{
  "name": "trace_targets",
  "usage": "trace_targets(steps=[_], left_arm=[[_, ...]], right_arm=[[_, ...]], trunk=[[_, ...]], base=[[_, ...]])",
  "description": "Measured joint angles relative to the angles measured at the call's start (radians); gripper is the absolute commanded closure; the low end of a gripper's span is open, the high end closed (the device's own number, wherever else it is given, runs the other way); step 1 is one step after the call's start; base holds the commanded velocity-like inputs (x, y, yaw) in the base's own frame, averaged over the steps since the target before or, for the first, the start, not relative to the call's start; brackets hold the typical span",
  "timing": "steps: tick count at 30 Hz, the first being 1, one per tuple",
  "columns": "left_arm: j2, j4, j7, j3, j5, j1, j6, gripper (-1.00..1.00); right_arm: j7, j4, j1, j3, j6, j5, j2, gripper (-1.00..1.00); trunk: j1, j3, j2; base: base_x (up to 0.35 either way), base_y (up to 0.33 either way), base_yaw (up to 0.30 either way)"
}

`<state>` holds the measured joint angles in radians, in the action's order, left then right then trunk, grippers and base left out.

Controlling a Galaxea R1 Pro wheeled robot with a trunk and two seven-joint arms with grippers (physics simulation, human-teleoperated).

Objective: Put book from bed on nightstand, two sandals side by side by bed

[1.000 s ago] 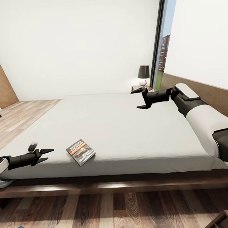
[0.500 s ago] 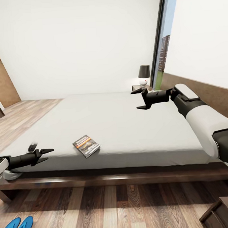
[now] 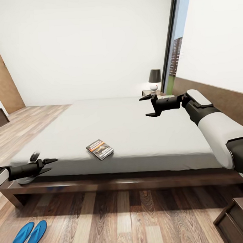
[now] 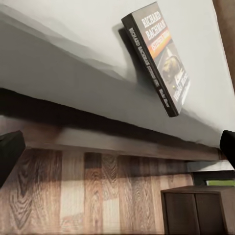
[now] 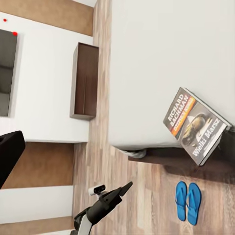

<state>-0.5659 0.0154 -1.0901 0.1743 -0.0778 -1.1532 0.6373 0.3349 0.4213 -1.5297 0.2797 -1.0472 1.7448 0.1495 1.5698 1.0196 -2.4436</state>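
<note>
The book (image 3: 100,149) lies flat near the front edge of the bed's off-white mattress (image 3: 136,135); the wrist views also catch the book (image 4: 161,58) (image 5: 196,125). Two blue sandals (image 3: 28,237) (image 5: 187,201) lie side by side on the wooden floor at the lower left, off the bed's corner. My left gripper (image 3: 49,165) is open and empty, level with the mattress edge, left of the book. My right gripper (image 3: 146,106) hovers open and empty higher than the book and to its right. One nightstand (image 3: 235,219) (image 4: 196,210) stands at the lower right, another nightstand (image 3: 148,93) by the window.
A black-shaded lamp (image 3: 154,78) stands on the far nightstand. The dark bed frame (image 3: 121,184) juts out below the mattress. The wooden headboard (image 3: 223,102) runs along the right wall. A long dark cabinet (image 5: 88,81) sits against the opposite wall.
The whole view has pulled back from the bed, so the book looks farther off and both sandals show more fully. Both arms hold the same pose, open.
</note>
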Motion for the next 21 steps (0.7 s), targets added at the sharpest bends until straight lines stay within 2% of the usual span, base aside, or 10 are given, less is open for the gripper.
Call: trace_targets(steps=[14, 21], left_arm=[[0.0, 0.0, 0.0, 0.0, 0.0, 0.0, 0.001, -1.0], [0.0, 0.0, 0.001, 0.0, 0.0, 0.0, 0.001, -1.0]], right_arm=[[0.001, 0.0, 0.001, 0.0, 0.0, 0.0, -0.01, -1.0], [0.001, 0.0, 0.001, 0.001, 0.0, 0.0, -0.012, -1.0]], trunk=[[0.0, 0.0, 0.0], [0.0, 0.0, 0.0]], base=[[-0.053, 0.159, 0.0], [-0.003, 0.054, 0.0]])
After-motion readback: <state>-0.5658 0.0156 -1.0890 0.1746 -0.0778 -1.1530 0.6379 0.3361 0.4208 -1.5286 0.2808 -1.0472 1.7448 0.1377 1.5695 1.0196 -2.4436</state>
